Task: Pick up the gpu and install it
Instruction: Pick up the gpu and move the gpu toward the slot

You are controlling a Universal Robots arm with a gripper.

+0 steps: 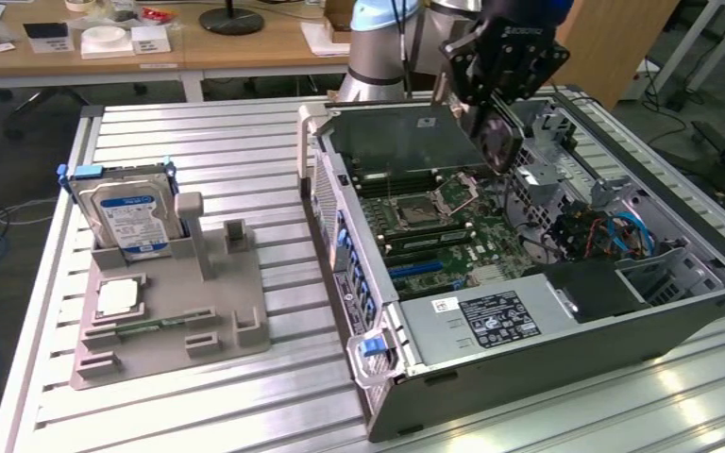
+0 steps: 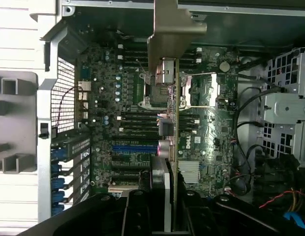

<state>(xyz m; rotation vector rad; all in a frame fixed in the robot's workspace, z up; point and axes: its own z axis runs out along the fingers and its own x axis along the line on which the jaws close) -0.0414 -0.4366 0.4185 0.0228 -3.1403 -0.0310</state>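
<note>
– Holding the gpu [image 1: 498, 134] edge-down; my gripper [image 1: 494, 102] has its fingers [image 2: 137, 216] clamped on it, above the open case [image 1: 564, 354].
– Carrying step, I judge; seating wants its edge squared with a slot below the fingers.

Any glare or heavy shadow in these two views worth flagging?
Exterior view: light glares off the slatted table toward that view's right; the computer case interior sits in shadow, and the black gripper holding the gpu reads as a dark mass. Wrist view: the table is washed out white, the motherboard dim behind the edge-on gpu.
</note>
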